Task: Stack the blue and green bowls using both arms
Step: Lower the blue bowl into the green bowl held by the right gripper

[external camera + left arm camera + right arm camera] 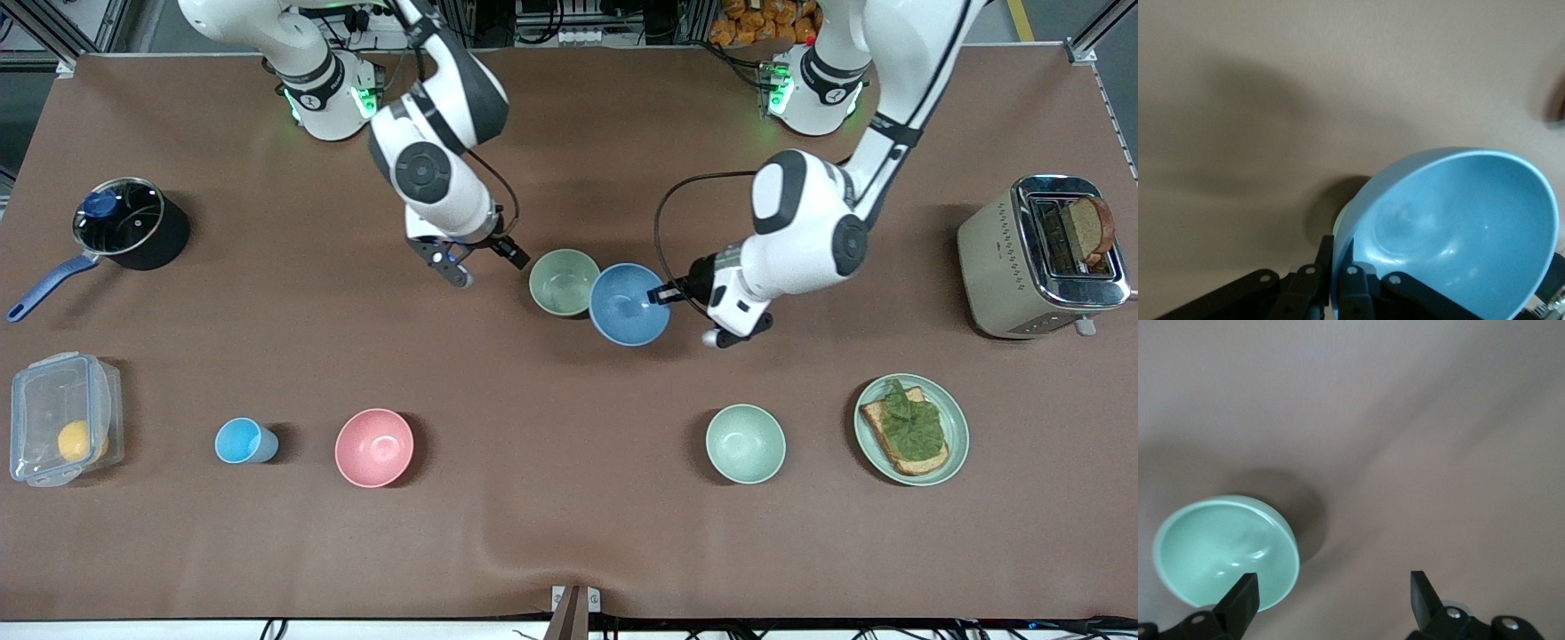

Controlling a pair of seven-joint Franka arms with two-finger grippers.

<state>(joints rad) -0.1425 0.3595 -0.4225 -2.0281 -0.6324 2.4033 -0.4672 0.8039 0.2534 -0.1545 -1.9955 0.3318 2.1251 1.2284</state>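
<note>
Left gripper (662, 294) clamped on rim of round matte blue bowl (628, 305), held tilted, overlapping round matte sage-green bowl (564, 282). Right gripper (484, 262) fingers apart, just beside green bowl, toward right arm's end.

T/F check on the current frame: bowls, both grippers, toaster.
1. The left gripper is shut on the blue bowl's rim. True.
2. The right gripper holds the green bowl. False: it is open, holding nothing.
3. The blue bowl overlaps the green bowl's edge in the front view. True.
4. The toaster has nothing in it. False: a bread slice sticks out of a slot.
</note>
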